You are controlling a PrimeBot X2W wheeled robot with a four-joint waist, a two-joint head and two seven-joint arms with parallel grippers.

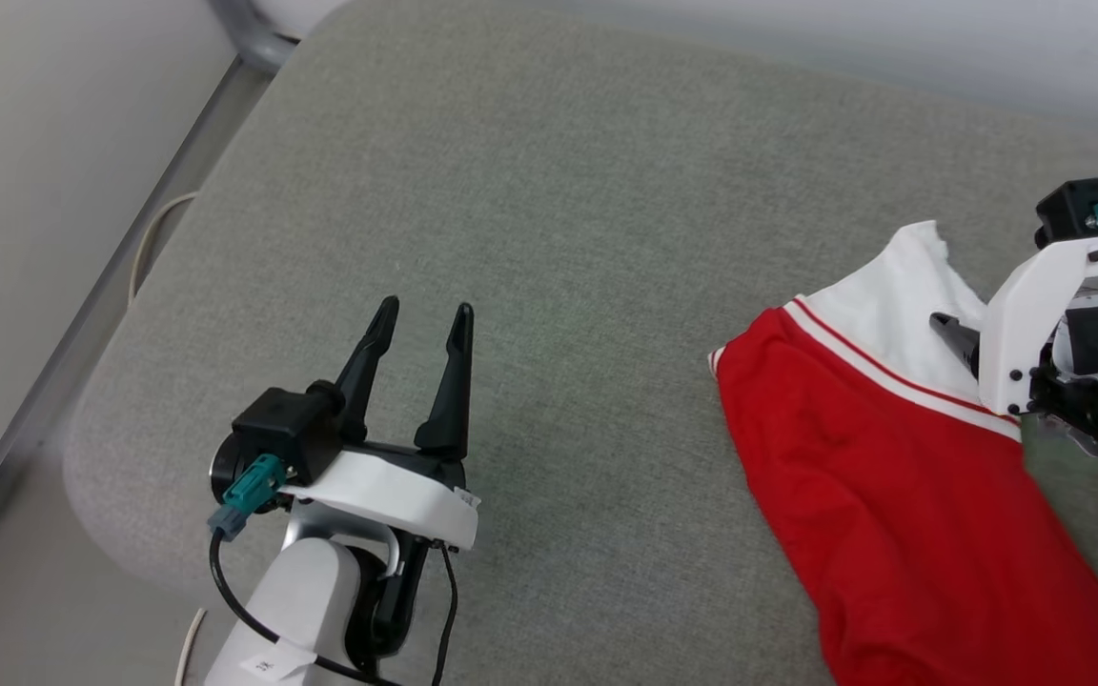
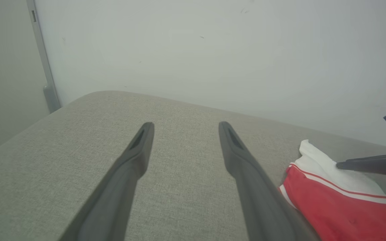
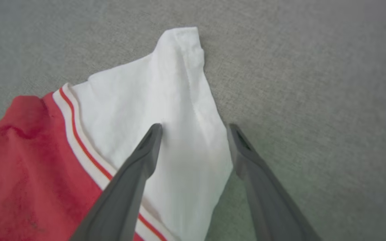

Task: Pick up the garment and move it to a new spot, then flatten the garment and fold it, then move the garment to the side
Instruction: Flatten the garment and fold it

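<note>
The left tool (image 1: pixel 425 307) hung spread over the grey cushion (image 1: pixel 559 191), while the right tool (image 3: pixel 194 126), also spread, hovered at the shirt's (image 1: pixel 873 495) white sleeve (image 3: pixel 166 100).

Head view: the garment (image 1: pixel 892 495) runs off the frame at 5 o'clock; a white bracket (image 1: pixel 1035 314) at 3 o'clock hides all but one finger of the right gripper (image 1: pixel 961 324); left wrist view: at 5 o'clock a finger of the left gripper (image 2: pixel 186 125) covers the garment's edge; right wrist view: the red cloth at 8 o'clock is blurred and cut off.
</note>
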